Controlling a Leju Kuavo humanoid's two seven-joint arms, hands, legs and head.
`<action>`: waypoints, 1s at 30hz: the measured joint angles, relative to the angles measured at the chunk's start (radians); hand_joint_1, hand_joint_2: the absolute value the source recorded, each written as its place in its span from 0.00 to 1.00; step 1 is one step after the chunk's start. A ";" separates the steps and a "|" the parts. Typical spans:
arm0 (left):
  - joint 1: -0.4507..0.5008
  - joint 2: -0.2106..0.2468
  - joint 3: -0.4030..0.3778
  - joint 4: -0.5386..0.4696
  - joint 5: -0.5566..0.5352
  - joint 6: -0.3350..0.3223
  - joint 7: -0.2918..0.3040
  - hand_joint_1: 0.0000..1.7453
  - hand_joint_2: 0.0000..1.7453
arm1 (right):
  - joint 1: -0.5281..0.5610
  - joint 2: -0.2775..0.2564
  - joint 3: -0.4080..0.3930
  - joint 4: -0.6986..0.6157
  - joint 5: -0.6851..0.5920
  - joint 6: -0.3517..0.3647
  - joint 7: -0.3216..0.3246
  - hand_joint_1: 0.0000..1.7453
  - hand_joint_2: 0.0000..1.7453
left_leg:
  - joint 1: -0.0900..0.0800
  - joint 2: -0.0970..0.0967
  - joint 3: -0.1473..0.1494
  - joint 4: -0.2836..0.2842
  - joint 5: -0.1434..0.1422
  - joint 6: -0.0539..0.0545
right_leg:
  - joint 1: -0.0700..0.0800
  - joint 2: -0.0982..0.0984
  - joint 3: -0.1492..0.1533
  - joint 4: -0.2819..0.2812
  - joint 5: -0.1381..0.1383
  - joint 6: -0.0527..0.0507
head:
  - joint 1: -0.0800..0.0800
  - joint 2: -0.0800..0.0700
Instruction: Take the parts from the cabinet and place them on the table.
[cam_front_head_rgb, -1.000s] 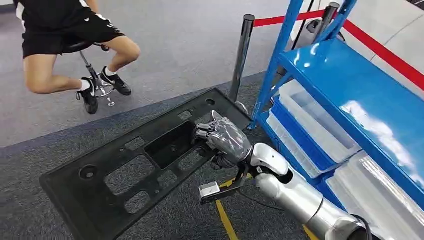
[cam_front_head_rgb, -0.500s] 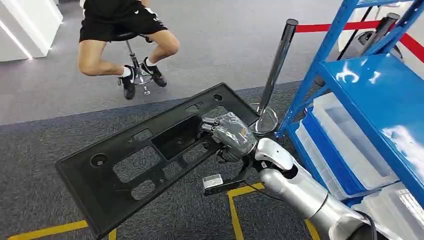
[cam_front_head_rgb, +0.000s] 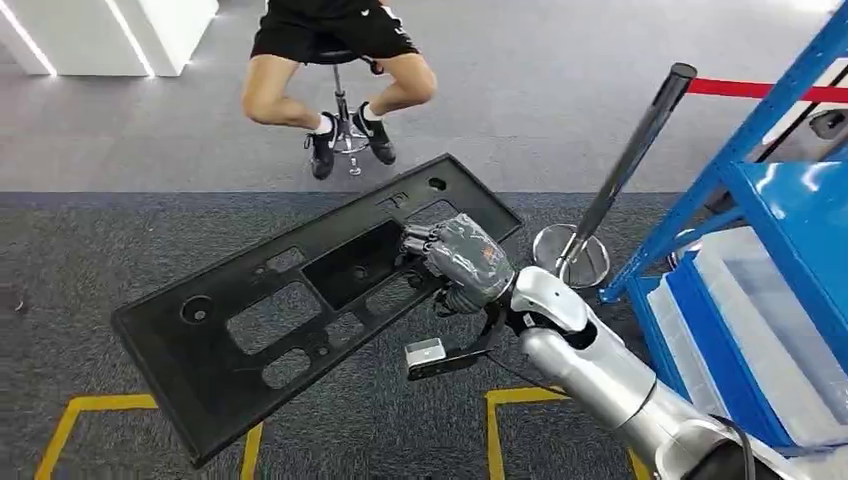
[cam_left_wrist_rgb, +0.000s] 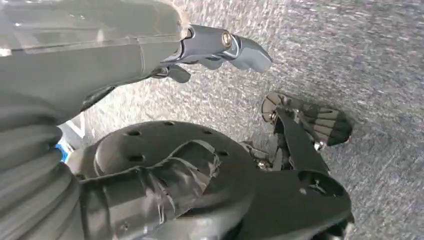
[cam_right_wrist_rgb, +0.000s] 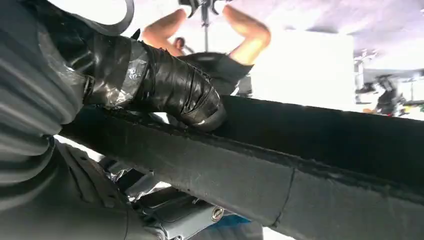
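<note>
My right hand (cam_front_head_rgb: 462, 263) is clamped on the long edge of the black panel (cam_front_head_rgb: 300, 300), arm stretched forward, holding it tilted above the grey carpet (cam_front_head_rgb: 90, 240). The panel is flat, matte plastic with rectangular cutouts. My left hand (cam_left_wrist_rgb: 150, 55) hangs with nothing in it, fingers loosely apart. The stanchion (cam_front_head_rgb: 620, 180) and blue cabinet (cam_front_head_rgb: 760, 200) stand close on the right; a seated person (cam_front_head_rgb: 340, 60) is ahead.
</note>
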 joint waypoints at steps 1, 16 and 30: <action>0.000 0.000 0.000 0.000 0.000 0.000 0.000 0.00 1.00 | -0.002 0.000 0.000 0.000 0.003 0.001 0.000 1.00 1.00 | 0.002 -0.015 -0.002 0.006 -0.002 -0.002 | -0.003 0.004 0.037 -0.078 0.046 0.000 | 0.000 0.000; -0.001 0.002 0.000 0.000 0.002 0.001 0.000 0.00 1.00 | -0.014 0.000 0.000 0.000 0.011 0.006 0.002 1.00 1.00 | 0.001 0.058 -0.113 0.239 -0.088 -0.051 | 0.007 -0.074 0.104 -0.246 0.099 -0.045 | -0.003 0.000; -0.174 0.131 0.038 -0.047 0.063 -0.080 0.189 0.00 1.00 | -0.107 0.050 0.026 0.052 0.002 0.071 -0.017 1.00 1.00 | -0.006 0.002 0.028 -0.014 -0.034 0.012 | -0.005 -0.001 -0.064 0.044 0.022 0.001 | -0.002 0.000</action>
